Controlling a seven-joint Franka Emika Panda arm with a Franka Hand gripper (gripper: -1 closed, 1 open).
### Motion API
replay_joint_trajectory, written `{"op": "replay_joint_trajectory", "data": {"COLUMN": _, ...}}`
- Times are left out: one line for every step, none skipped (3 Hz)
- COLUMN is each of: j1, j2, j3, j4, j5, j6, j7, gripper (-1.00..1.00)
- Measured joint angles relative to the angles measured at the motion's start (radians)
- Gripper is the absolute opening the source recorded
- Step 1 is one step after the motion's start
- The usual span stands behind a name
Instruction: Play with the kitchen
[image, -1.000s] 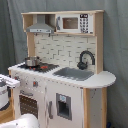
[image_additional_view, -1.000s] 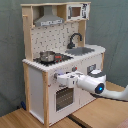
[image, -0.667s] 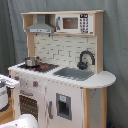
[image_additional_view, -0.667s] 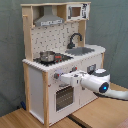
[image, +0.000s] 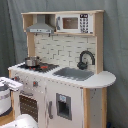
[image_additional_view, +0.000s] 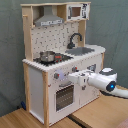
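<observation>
Honestly you won't find any text you can read here, no brand, label or number anywhere on the kitchen. The closest thing is the microwave up at about 12 o'clock in the first exterior view: its keypad strip shows rows of little dark marks, but you can't make out a single digit. Same story in the second exterior view, where the microwave panel is just smudges
</observation>
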Motion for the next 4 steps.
{"op": "replay_joint_trajectory", "data": {"j1": 0.014, "j2": 0.000, "j3": -0.012, "j4": -0.071, "j5": 0.000, "j6": 0.066, "j7": -0.029, "gripper": 1.00}}
{"op": "replay_joint_trajectory", "data": {"j1": 0.014, "j2": 0.000, "j3": -0.036, "j4": -0.135, "j5": 0.000, "j6": 0.136, "j7": -0.073, "gripper": 1.00}}
{"op": "replay_joint_trajectory", "data": {"j1": 0.014, "j2": 0.000, "j3": -0.046, "j4": -0.207, "j5": 0.000, "j6": 0.208, "j7": -0.102, "gripper": 1.00}}
{"op": "replay_joint_trajectory", "data": {"j1": -0.028, "j2": 0.000, "j3": -0.007, "j4": -0.259, "j5": 0.004, "j6": 0.275, "j7": -0.095, "gripper": 1.00}}
